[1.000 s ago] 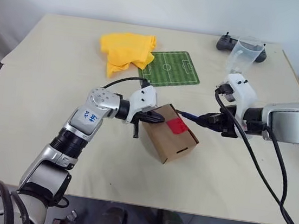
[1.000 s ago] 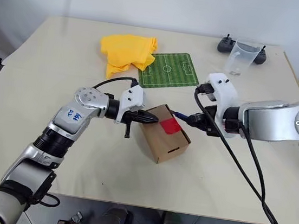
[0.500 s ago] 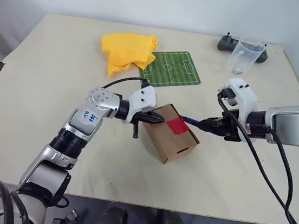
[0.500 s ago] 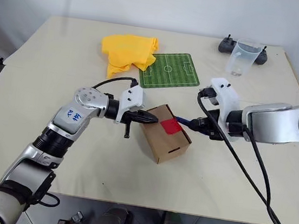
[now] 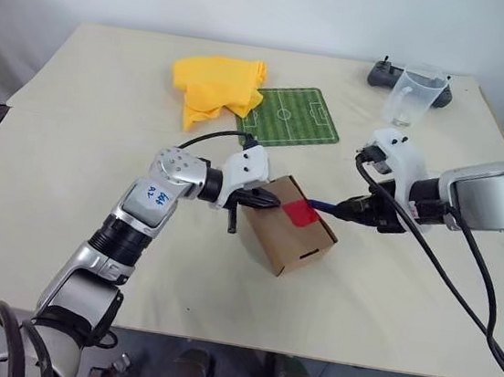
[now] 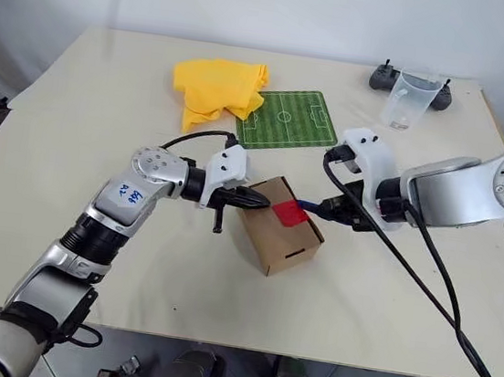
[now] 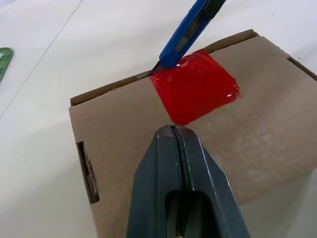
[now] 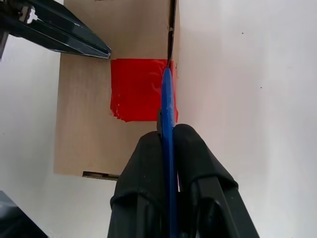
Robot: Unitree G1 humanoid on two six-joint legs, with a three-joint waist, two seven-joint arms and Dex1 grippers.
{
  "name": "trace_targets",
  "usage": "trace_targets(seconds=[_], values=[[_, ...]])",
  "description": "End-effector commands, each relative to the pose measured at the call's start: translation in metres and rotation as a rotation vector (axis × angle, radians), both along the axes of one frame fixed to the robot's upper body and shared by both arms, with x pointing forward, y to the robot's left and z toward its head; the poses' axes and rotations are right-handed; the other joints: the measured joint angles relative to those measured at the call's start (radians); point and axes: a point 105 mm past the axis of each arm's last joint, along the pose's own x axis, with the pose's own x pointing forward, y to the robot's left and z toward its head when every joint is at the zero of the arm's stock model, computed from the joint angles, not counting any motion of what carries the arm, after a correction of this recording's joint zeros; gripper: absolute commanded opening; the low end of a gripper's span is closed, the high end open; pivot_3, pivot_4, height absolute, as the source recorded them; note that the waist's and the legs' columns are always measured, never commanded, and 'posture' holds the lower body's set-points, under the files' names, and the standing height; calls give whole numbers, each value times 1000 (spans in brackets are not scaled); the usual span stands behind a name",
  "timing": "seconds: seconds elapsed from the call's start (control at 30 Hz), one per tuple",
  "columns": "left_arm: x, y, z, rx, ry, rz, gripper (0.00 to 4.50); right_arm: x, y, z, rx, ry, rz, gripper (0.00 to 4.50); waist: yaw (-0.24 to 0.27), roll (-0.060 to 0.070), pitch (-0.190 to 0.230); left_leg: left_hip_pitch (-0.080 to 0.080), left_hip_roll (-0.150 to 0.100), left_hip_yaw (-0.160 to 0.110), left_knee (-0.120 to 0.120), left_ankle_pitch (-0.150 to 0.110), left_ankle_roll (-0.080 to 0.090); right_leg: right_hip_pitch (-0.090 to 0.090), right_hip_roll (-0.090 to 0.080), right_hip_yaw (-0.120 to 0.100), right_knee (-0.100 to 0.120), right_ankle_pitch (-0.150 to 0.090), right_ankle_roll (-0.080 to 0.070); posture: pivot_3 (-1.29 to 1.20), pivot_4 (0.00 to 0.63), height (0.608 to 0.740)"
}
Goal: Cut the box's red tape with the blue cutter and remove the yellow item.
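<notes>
Small brown cardboard box [image 5: 286,224] — closed, near the middle of the pale beige table [image 5: 72,157], in front of the green football-pitch mat [image 5: 290,115]. One end face shows a narrow slot.

Short bright red tape strip [image 7: 194,87] — stuck flat across the seam of the box's top flaps, glossy and slightly wrinkled.

Slim dark-blue pen-shaped cutter [image 8: 167,106] — pinched between the two black fingers of the right gripper [image 8: 168,136]. Its tip sits at the flap seam on the edge of the red tape, at the side of the box facing the right arm.

Left gripper [image 7: 173,130] — fingers pressed together with nothing between them; the joined tips rest on the box top just beside the near edge of the tape, opposite the cutter.

Crumpled flat yellow cloth [image 5: 216,88] — at the far side of the table, touching the mat's left edge, well apart from the box.

Clear plastic measuring cup [image 5: 411,94] — upright at the far right of the table.

Black controller with antennas [image 6: 383,75] — just behind the cup, partly hidden by it.
</notes>
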Motion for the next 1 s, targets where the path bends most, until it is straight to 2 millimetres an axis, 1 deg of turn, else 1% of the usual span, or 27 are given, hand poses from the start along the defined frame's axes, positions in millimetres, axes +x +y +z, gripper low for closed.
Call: trace_targets(seconds=[0.03, 0.17, 0.3, 0.4, 0.47, 0.57, 0.67, 0.73, 0.8, 0.87, 0.93, 1.0], values=[[-6, -6, -23, 72, 65, -4, 0, -15, -1, -5, -30, 72, 72, 90, 1, 0, 0, 0, 0, 0, 0, 0, 0, 0, 0, 0, 0, 0, 0, 0, 150, 740], [-6, -7, -27, 84, 90, 9, 0, -25, -9, -5, -48, 109, 90, 90, 4, 0, 0, 0, 0, -1, -1, 0, 0, 0, 0, 0, -1, 0, 0, 0, 150, 740], [-7, -8, -31, 96, 106, 7, 0, -39, -13, -9, -45, 162, 133, 90, 6, 0, 0, 1, 0, -1, -1, 0, 0, 1, 0, 0, -1, 0, 0, 0, 150, 740], [-9, -10, -32, 94, 113, 4, 0, -45, -15, -10, -42, 175, 139, 90, 5, 1, -1, 1, 0, 0, -1, 0, 0, 1, 0, 0, -2, 0, 0, 0, 150, 740], [-10, -11, -33, 96, 116, 0, 0, -47, -22, -7, -38, 168, 117, 90, 7, 1, -1, 1, 0, 0, -2, 0, 0, 1, 0, 0, -3, 0, 0, 0, 150, 740], [-9, -11, -30, 88, 98, -5, 0, -49, -30, 6, -23, 126, 88, 90, 12, 1, -1, 1, 0, 0, -2, 0, 1, 1, 0, 0, -4, 0, 0, 0, 150, 740], [-7, -9, -25, 67, 77, -1, 0, -39, -29, 32, 36, 11, 63, 90, 14, 1, -1, 1, 0, 1, -3, 0, 1, 1, 0, 1, -4, 0, 0, 0, 150, 740], [-7, -7, -19, 41, 60, -3, 0, -33, -35, 53, 90, -77, 17, 90, 17, 1, -1, 2, 0, 2, -3, 0, 1, 0, 0, 2, -5, 0, 0, 0, 150, 740], [-9, -6, -13, 13, 48, -29, 0, -32, -44, 66, 135, -131, -24, 90, 20, 1, -1, 2, 0, 3, -3, 0, 1, 0, 0, 3, -5, 0, 0, 0, 150, 740], [-11, -4, -6, -21, 36, -51, 0, -33, -54, 71, 168, -157, -63, 90, 24, 1, -1, 2, 1, 3, -3, 0, 1, 0, 1, 3, -4, 0, 0, 0, 150, 740], [-14, -3, 1, -53, 19, -87, 0, -36, -62, 70, 179, -177, -99, 90, 26, 1, -1, 1, 1, 2, -4, 0, 1, 0, 1, 3, -3, 0, 0, 0, 150, 740], [-16, 2, 12, -119, 1, -104, 0, -33, -77, 62, 208, -208, -181, 90, 26, 1, -1, 1, 1, 2, -4, 0, 1, 0, 1, 3, -3, 0, 0, 0, 150, 740]])
